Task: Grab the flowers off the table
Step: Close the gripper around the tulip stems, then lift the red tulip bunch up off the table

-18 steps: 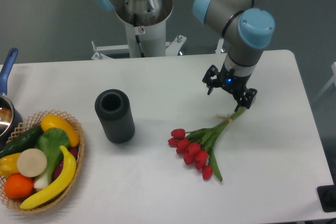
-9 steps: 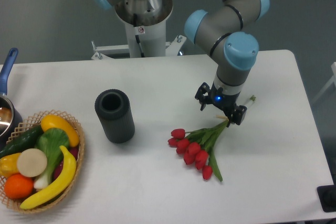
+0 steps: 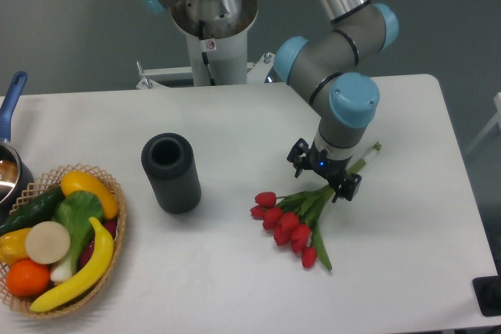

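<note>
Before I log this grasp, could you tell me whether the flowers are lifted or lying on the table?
Lying flat: the flowers rest on the table, gripper over their stems.

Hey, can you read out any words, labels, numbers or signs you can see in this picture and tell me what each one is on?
No text here can be read.
Small red-and-white sticker on the white robot pedestal: too small and blurred to read.
Nothing legible on the gripper, flowers, black cylinder, basket or table.
</note>
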Tool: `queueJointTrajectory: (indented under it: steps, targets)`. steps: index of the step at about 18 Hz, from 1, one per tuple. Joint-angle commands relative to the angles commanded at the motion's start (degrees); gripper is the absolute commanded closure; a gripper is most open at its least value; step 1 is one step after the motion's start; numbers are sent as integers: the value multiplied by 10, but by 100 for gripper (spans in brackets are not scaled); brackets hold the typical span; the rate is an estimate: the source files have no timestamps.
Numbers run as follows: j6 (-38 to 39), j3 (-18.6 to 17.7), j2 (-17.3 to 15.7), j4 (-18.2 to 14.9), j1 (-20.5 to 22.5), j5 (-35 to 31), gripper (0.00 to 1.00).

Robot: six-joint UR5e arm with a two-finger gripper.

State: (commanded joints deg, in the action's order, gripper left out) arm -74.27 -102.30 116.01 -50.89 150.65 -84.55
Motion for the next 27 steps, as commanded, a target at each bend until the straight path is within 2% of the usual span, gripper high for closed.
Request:
queueJointTrajectory:
  steps: [3, 4, 5, 6, 7, 12, 22, 25, 27]
  targets:
    - [9, 8, 15, 2, -5, -3, 5]
    - [12, 8, 18, 2, -7, -4, 13]
    - [13, 10, 20, 3, -11, -8, 47]
    - [13, 11, 20, 3, -12, -15, 73]
    - [14, 12, 19, 3, -13, -18, 83]
    - [27, 16, 19, 3, -13, -19, 83]
    - [33, 55, -26, -5, -5, -21, 87]
    - [33, 75, -38, -35, 11, -21, 88]
    - [33, 106, -37, -81, 11, -21, 91]
